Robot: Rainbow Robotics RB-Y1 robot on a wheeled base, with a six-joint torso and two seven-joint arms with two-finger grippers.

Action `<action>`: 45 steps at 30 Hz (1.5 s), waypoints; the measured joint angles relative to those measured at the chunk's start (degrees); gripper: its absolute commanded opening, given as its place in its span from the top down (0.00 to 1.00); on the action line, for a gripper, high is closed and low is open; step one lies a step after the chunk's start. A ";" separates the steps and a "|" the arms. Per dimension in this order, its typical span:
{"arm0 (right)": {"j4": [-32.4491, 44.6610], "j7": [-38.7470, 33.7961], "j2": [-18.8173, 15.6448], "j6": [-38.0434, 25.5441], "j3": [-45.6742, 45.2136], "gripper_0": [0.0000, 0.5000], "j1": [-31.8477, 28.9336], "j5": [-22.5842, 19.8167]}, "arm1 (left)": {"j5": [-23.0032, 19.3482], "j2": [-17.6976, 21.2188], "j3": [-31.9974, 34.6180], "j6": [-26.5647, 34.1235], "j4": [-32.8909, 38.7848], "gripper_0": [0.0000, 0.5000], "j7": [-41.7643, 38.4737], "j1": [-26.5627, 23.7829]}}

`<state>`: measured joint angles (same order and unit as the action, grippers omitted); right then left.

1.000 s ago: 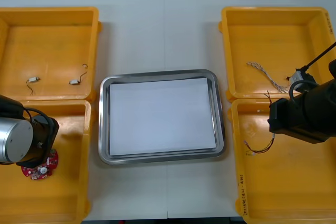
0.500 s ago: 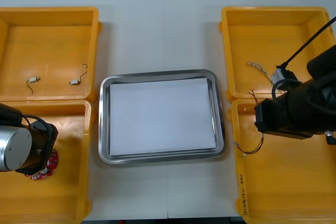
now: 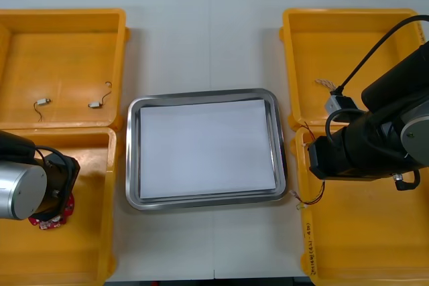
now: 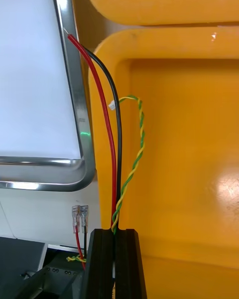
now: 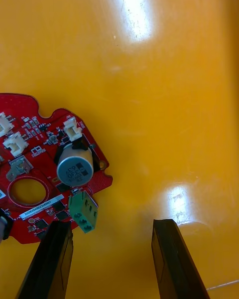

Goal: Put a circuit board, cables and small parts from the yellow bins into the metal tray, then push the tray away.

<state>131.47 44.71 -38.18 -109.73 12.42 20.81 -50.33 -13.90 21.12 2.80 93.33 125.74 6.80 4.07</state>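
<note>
Front view, looking steeply down at a light tabletop (image 3: 214, 38): a metal tray (image 3: 208, 92) with a bare white inside sits in the middle, with yellow bins on both sides.

The right hand (image 4: 115, 232) is pinched shut on a cable bundle (image 4: 119, 144) of red, black and twisted yellow-green wires. It holds the bundle over the inner wall of the near right bin (image 3: 375, 239), just beside the tray's near right corner. The red wire's free tip reaches toward the tray rim, and a small clear connector (image 4: 79, 216) dangles below the fingers.

The bundle looks light and limp, so it will likely droop, swing and trail. The loose ends could snag on the bin wall or the raised rim. The tray's inside offers wide open room.

The left hand (image 5: 112, 225) hovers with its fingers spread over the near left bin (image 3: 87, 246), beside a round red circuit board (image 5: 47, 134). The board looks rigid and light, best gripped by its edge.
</note>
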 measured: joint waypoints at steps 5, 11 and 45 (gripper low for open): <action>0.00 3.06 0.92 0.00 0.00 1.00 0.30 0.09 | 0.10 0.00 0.00 -0.50 -0.04 0.09 0.00 0.08; 0.00 3.06 1.38 0.00 0.52 1.00 0.41 1.20 | 0.15 0.00 0.00 -0.59 -0.09 0.10 0.00 0.39; -0.80 3.06 1.40 0.00 1.04 1.00 0.84 3.67 | 1.27 0.00 0.00 -2.55 -0.87 0.28 1.21 1.74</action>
<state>130.67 47.77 -36.78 -109.73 13.46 21.66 -46.65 -12.63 21.12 2.80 90.78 124.87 8.02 5.81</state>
